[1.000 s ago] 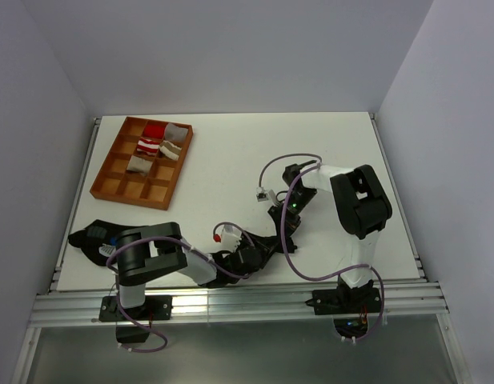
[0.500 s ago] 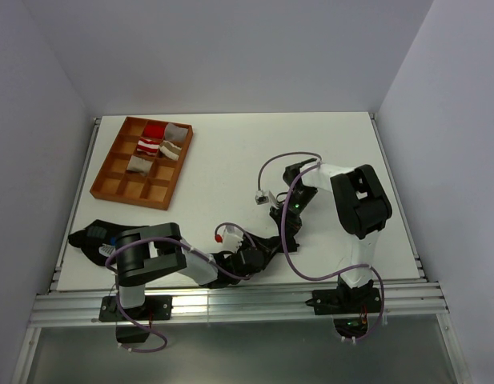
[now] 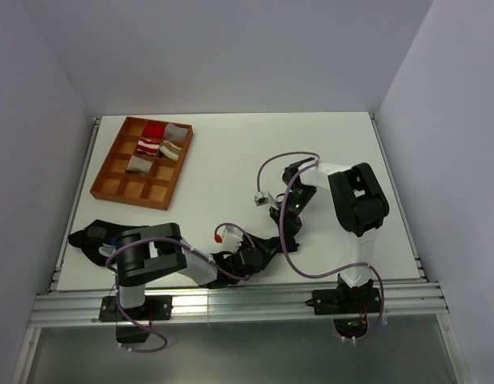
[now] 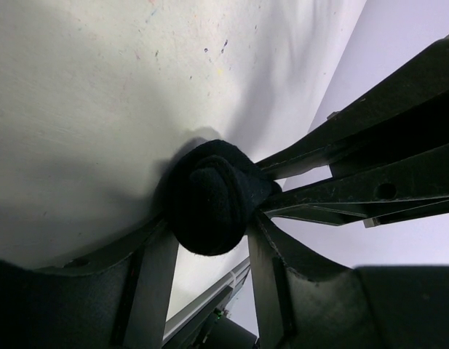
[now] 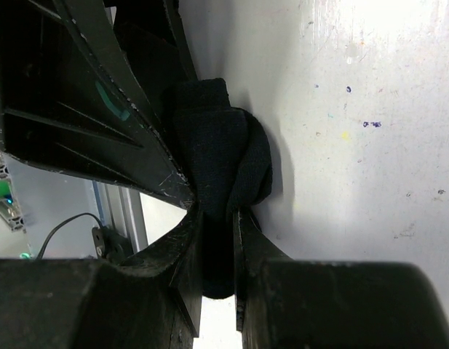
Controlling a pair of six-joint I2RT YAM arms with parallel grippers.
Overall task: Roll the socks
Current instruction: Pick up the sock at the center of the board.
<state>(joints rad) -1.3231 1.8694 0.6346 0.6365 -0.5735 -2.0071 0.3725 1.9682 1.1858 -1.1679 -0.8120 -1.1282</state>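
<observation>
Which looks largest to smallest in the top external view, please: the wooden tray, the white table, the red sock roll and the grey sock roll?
1. white table
2. wooden tray
3. red sock roll and grey sock roll: about alike, so I would not rank them.

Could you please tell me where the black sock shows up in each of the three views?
Left wrist: sock at centre, between the fingers of the left end effector.
Right wrist: sock at centre, pinched in the right end effector.
Top external: not distinguishable, hidden where both end effectors meet, low centre.
Shared landmark: the white table.
</observation>
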